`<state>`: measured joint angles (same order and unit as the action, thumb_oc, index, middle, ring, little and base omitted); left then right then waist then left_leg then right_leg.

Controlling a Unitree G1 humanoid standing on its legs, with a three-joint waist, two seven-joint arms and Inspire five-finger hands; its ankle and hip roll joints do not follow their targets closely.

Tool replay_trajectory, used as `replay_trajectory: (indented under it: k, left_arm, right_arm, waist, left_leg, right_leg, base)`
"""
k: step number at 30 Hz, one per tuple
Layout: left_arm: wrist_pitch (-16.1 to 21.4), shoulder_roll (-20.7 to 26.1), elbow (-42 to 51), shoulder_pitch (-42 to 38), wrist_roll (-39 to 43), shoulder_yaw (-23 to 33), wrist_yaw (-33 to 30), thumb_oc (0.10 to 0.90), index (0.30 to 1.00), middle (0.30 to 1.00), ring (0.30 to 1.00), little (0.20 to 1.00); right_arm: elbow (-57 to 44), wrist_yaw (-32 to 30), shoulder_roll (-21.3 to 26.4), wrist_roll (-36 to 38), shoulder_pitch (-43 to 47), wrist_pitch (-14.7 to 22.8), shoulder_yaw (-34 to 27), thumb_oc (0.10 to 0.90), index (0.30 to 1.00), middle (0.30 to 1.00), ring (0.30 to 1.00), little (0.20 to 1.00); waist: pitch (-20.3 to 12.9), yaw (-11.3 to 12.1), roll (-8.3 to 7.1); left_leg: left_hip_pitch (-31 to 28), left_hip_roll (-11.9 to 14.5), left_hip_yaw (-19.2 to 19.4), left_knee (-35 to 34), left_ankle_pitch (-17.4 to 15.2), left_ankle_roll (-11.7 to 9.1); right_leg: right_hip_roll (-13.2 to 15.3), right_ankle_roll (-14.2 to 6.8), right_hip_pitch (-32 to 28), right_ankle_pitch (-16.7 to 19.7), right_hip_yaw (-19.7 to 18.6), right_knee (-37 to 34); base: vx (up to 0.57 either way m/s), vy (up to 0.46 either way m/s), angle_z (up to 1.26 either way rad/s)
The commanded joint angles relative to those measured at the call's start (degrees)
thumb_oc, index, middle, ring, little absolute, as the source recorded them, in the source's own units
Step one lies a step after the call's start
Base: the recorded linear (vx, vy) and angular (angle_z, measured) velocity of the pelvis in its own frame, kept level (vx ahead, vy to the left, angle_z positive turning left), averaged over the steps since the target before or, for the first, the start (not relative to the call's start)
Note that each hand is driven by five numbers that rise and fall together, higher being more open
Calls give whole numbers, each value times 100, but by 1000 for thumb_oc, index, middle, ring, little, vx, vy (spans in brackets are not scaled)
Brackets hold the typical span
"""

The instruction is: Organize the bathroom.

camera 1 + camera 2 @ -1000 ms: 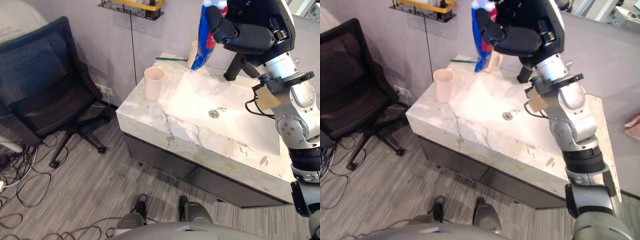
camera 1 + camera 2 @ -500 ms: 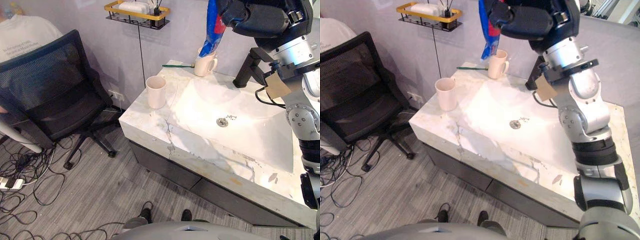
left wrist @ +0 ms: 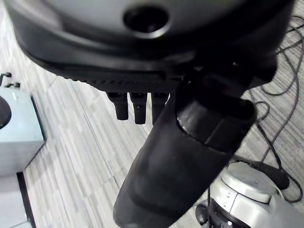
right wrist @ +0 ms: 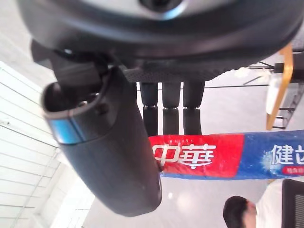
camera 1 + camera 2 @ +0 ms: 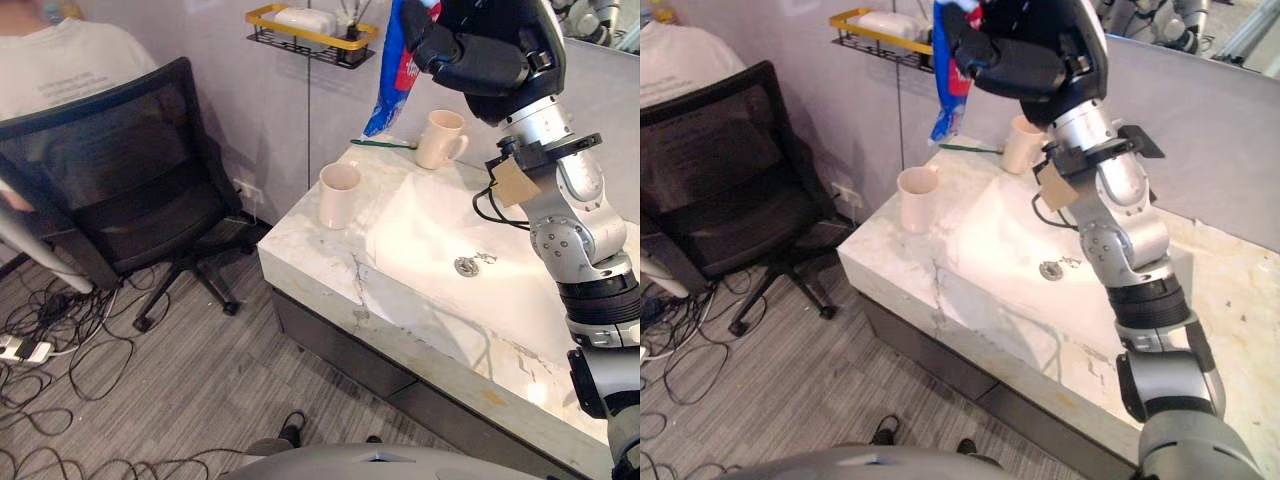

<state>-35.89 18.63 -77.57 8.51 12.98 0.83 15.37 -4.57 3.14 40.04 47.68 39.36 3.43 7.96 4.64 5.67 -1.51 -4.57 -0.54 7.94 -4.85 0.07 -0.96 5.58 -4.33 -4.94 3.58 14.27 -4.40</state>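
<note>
Red-blue toothpaste tube pinched in right hand, raised above marble counter

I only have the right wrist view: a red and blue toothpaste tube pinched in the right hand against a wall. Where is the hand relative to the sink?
Observer: The right hand holds the toothpaste tube high over the back left corner of the marble countertop, tube hanging down.
Operator: What's below it?
Observer: A green toothbrush lies flat on the counter, beside a cream mug with a handle.
Operator: Any other cup?
Observer: A handleless cream cup stands nearer the counter's front left edge.
Operator: And the left hand?
Observer: The left hand hangs over the floor, holding nothing.
</note>
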Motion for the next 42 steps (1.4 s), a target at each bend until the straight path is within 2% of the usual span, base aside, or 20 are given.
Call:
replay_trajectory:
  k: [1,13,25,29,32,42]
  left_arm:
    - [-282,334,-494,140,-104,-289,17,800,900,900,900,900]
    - [-262,246,-506,81,-72,-226,-83,800,900,900,900,900]
    - [-226,124,-469,144,-76,-245,-196,800,900,900,900,900]
    - [-54,-67,-356,318,-59,-331,-485,800,900,900,900,900]
    - [0,-212,-361,353,27,-344,-662,800,900,900,900,900]
    - [-161,-385,-409,168,437,-470,-924,800,900,900,900,900]
  right_arm:
    - [45,-313,17,275,1074,726,-609,400,300,300,300,300]
    - [412,-357,-613,462,541,747,-824,400,300,300,300,300]
    - [218,-244,-1077,460,111,722,-768,400,300,300,300,300]
    - [140,-320,-923,640,298,807,-788,400,300,300,300,300]
    - [-186,-167,-886,836,175,726,-947,400,300,300,300,300]
    - [-527,-114,-1132,880,85,501,-995,400,300,300,300,300]
  waist:
    - [-130,82,-29]
    - [-37,145,26]
    - [32,127,60]
    - [-22,249,-7]
    - [-77,216,-70]
    - [-171,148,-154]
  left_leg:
    - [128,-11,225,593,-455,47]
    - [136,-21,191,650,-473,57]
    - [97,-8,239,647,-453,77]
    - [103,-39,195,585,-431,61]
    - [109,-29,224,562,-435,57]
    - [72,-6,303,523,-445,54]
  right_leg:
    - [97,-326,232,-591,-96,559]
    - [110,-309,168,-633,-47,588]
    - [115,-298,127,-622,-52,591]
    - [102,-286,107,-624,6,562]
    - [94,-297,135,-624,5,560]
    - [69,-304,121,-601,-26,505]
  base:
    - [9,6,7]
    - [5,6,2]
    - [0,0,0]
    - [0,0,0]
    - [0,0,0]
    - [0,0,0]
